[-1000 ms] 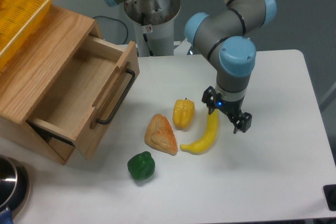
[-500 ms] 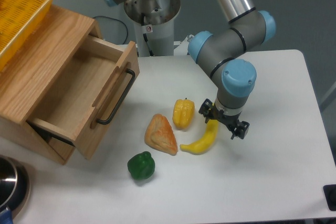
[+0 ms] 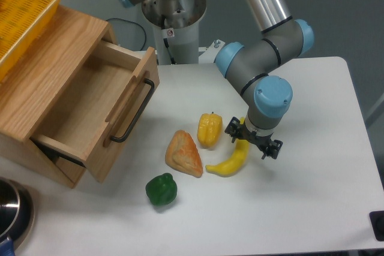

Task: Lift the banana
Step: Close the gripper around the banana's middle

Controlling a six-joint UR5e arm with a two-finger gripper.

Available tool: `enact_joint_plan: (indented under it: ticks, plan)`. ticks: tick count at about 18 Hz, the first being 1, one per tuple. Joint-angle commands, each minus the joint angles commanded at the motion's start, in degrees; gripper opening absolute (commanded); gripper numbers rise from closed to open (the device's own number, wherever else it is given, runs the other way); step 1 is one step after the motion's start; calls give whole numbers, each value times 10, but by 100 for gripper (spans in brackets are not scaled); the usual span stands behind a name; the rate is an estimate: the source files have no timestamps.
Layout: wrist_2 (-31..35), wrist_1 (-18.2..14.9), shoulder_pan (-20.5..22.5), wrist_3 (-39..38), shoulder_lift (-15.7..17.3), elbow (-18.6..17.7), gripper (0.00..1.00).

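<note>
Hand (image 3: pixel 252 140) spread wide astride the banana (image 3: pixel 231 161), whose long axis runs from lower-left to upper-right.

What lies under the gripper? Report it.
The long curved yellow toy banana lies on the white table, its upper end between the gripper's open fingers. That end is partly hidden.
</note>
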Motion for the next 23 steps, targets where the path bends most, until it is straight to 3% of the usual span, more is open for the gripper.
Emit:
enact_joint_plan:
  ticks: [12, 16, 21, 23]
  plan:
    - [31, 2, 8, 19, 0, -33, 97]
    - [40, 1, 12, 39, 2, -34, 76]
    - [40, 1, 13, 40, 2, -33, 38]
    - [40, 1, 12, 54, 3, -33, 29]
